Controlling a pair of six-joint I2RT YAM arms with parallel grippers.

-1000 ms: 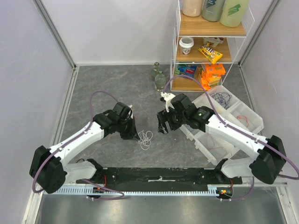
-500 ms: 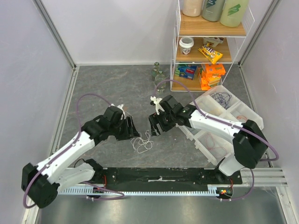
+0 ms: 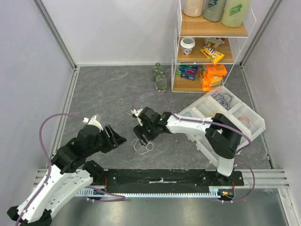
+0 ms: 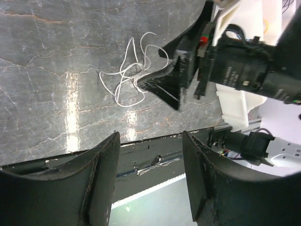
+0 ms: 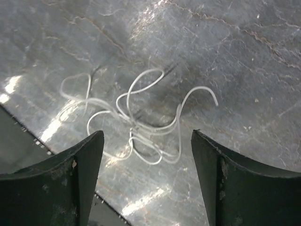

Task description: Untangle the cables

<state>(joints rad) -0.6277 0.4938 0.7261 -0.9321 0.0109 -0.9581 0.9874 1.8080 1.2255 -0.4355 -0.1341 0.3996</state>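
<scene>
A loose tangle of white cable [image 3: 144,146] lies on the grey table near the front rail; it also shows in the left wrist view [image 4: 128,77] and the right wrist view [image 5: 141,123]. My right gripper [image 3: 141,138] hovers just above it, open, jaws either side of the loops [image 5: 146,141], nothing held. Its dark fingers [image 4: 165,88] touch or nearly touch the cable. My left gripper [image 3: 118,139] is open and empty, drawn back to the left of the cable, its jaws [image 4: 150,179] over the table.
A white compartment tray [image 3: 251,113] at the right holds a dark blue cable [image 3: 222,100], a red one [image 3: 244,120] and an orange one [image 3: 214,143]. Behind stand a wire shelf rack [image 3: 211,56] and glass bottles [image 3: 160,78]. A black rail [image 3: 160,176] runs along the front.
The left gripper opened, let go of the white cable and pulled back to the left and nearer. The right gripper moved left and down over the cable.
</scene>
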